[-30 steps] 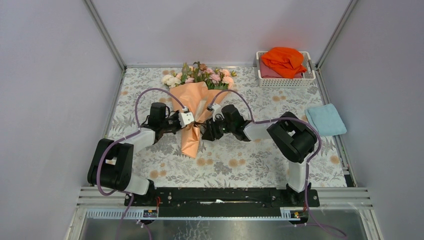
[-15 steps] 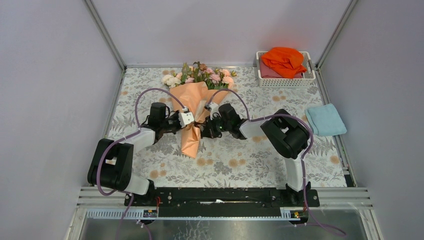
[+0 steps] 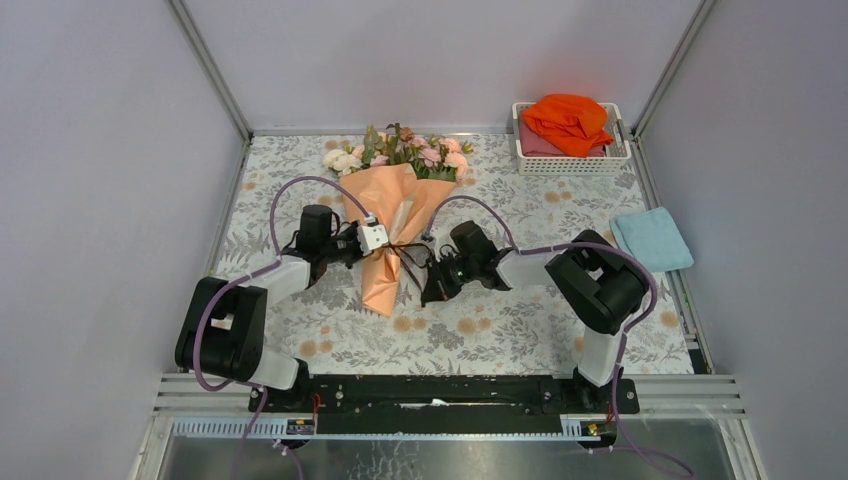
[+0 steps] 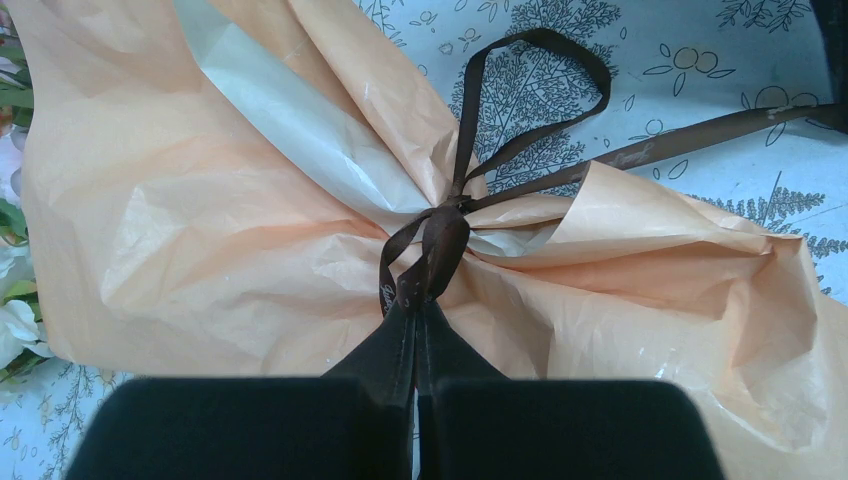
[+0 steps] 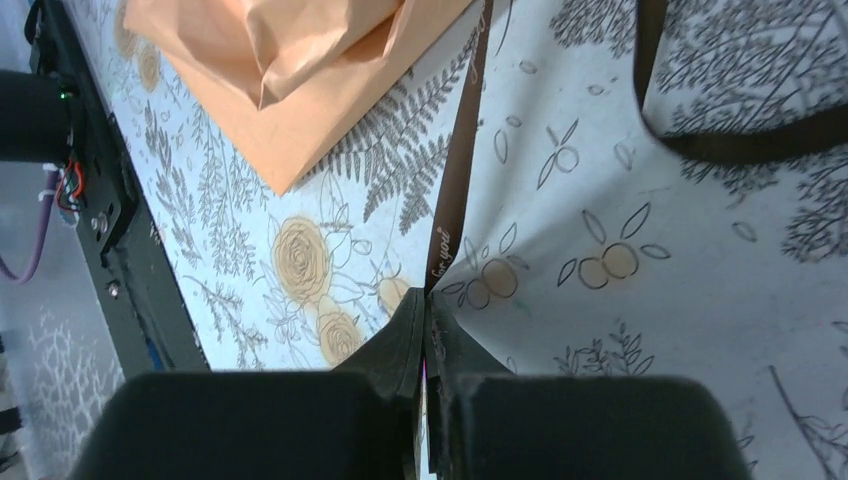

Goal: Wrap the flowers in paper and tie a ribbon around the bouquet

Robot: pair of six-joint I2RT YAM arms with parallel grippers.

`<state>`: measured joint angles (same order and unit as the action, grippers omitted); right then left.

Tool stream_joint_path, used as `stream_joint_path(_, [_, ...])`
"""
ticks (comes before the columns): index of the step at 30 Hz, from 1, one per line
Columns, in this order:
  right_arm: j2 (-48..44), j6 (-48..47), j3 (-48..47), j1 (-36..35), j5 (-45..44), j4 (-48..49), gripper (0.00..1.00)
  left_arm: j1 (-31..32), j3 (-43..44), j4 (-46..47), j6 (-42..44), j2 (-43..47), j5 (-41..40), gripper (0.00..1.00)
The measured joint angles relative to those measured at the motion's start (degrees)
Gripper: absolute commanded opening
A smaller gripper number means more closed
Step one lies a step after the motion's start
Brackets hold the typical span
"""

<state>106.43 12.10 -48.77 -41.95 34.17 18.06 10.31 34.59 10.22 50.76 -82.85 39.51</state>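
**Bouquet** (image 3: 385, 203) lying on the table (image 3: 520, 320), flowers (image 3: 400, 150) toward the far edge and the paper (image 4: 200, 230) cone narrowing toward the arms. The ribbon (image 4: 440, 240) cinches the cone's waist in a knot. Left gripper (image 4: 415, 305): jaws pressed together on a short ribbon strand right at the knot, against the paper. Right gripper (image 5: 427, 312): jaws pinching the ribbon's free end, just right of the cone's lower tip, with the strand running straight from the jaws toward the knot. One open loop lies on the table beside the knot.
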Motion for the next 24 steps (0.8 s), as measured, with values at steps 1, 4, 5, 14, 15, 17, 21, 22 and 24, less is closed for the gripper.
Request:
stream_joint_path(1, [-0.09,-0.13,0.04,0.00,0.46,-0.46,0.00,0.00,0.00,0.00,0.02,0.00,0.02,0.00])
stream_joint_path(4, [-0.33,-0.98,0.00,0.00,2.14,-2.54,0.03,0.00,0.00,0.00,0.20,0.00,0.02,0.00])
stream_joint_path(5, [-0.50,-1.62,-0.09,0.00,2.84,-3.63,0.03,0.00,0.00,0.00,0.24,0.00,0.02,0.00])
stream_joint_path(14, [-1.86,-8.76,-3.74,0.00,6.82,-17.51,0.60,0.00,0.00,0.00,0.48,0.00,0.04,0.00])
stream_joint_path(15, [-2.60,-11.19,-4.66,0.02,6.40,-19.69,0.66,0.00,0.00,0.00,0.48,0.00,0.04,0.00])
stream_joint_path(17, [-4.79,-14.64,-5.01,0.79,4.00,-21.35,0.79,0.00,0.00,0.00,0.52,0.00,0.07,0.00])
stream_joint_path(21, [-9.38,-21.64,-5.01,5.33,-1.75,-17.62,0.82,0.00,0.00,0.00,0.70,0.00,0.07,0.00])
stream_joint_path(22, [-9.55,-24.11,-5.51,6.36,-2.95,-16.37,0.82,0.00,0.00,0.00,0.70,0.00,0.09,0.00])
stream_joint_path(24, [-8.22,-29.66,-7.76,7.43,-4.76,-14.86,0.82,0.00,0.00,0.00,0.70,0.00,0.11,0.00])
